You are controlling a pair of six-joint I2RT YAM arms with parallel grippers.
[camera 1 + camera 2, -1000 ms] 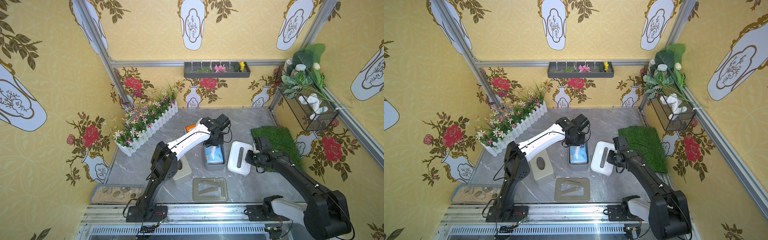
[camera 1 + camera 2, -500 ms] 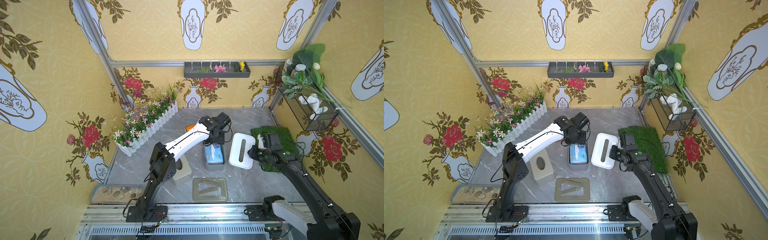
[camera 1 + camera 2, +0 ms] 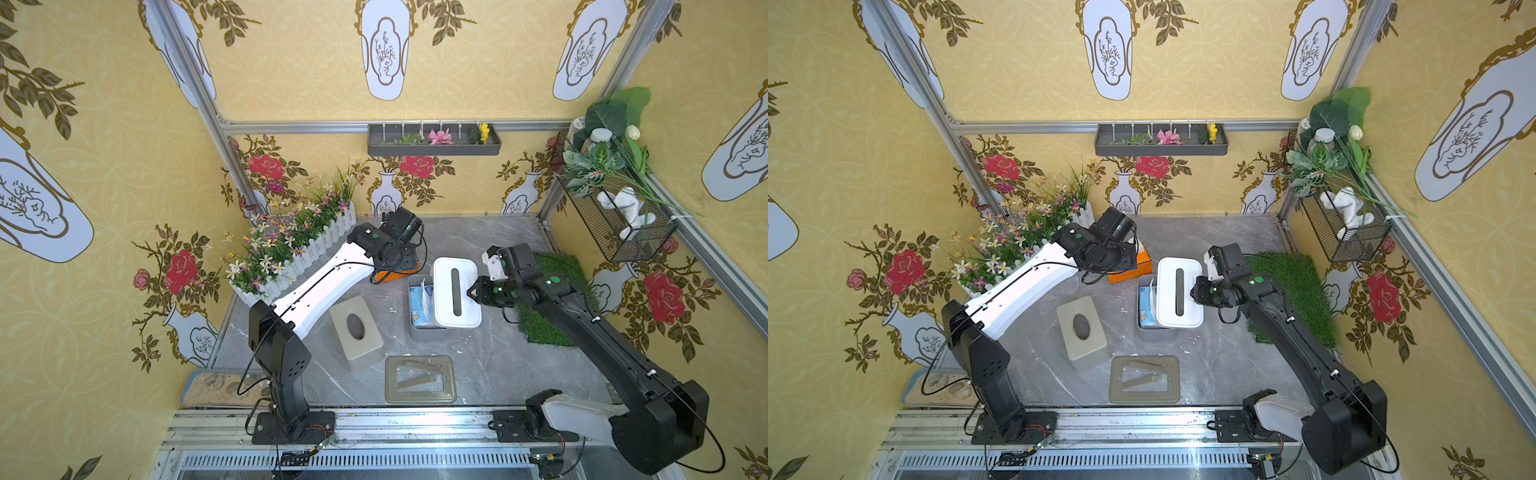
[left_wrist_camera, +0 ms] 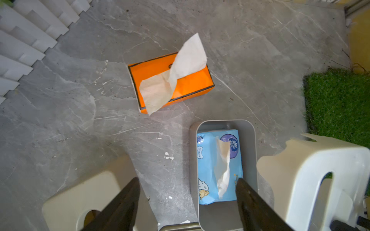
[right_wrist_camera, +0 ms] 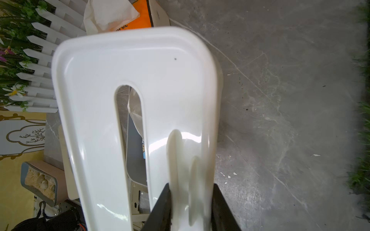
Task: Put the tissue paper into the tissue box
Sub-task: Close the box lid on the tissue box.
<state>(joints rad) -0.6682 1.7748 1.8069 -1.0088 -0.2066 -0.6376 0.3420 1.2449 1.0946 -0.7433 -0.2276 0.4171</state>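
— Grey stone-look table (image 3: 478, 365). Where to look for the tissue paper (image 4: 206, 170)?

— Blue pack, lying flat inside the open grey tissue box (image 4: 249, 144) near the table's middle, with one sheet poking up from its top.

— Anything over the box?

— White lid (image 3: 442, 291) with a long slot, covering only the side of the box toward the right edge. Cannot tell whether touching the rim.

— Right gripper (image 5: 191, 188)?

— Clamped on the lid's long edge, pinched between both fingers.

— Left gripper (image 4: 186, 180)?

— Spread wide, nothing between the fingers, raised off the table. Arm's end over the orange carton (image 4: 196, 86) toward the back edge.

— Room to move?

— Bare table behind the box up to the back edge, and a strip between the box and the grass mat (image 3: 557, 266) along the right edge. Tighter elsewhere: beige cover (image 3: 356, 328) just beside the box toward the left edge, olive frame (image 3: 419, 379) near it by the front edge, white fence (image 3: 307, 253) lining the left edge.
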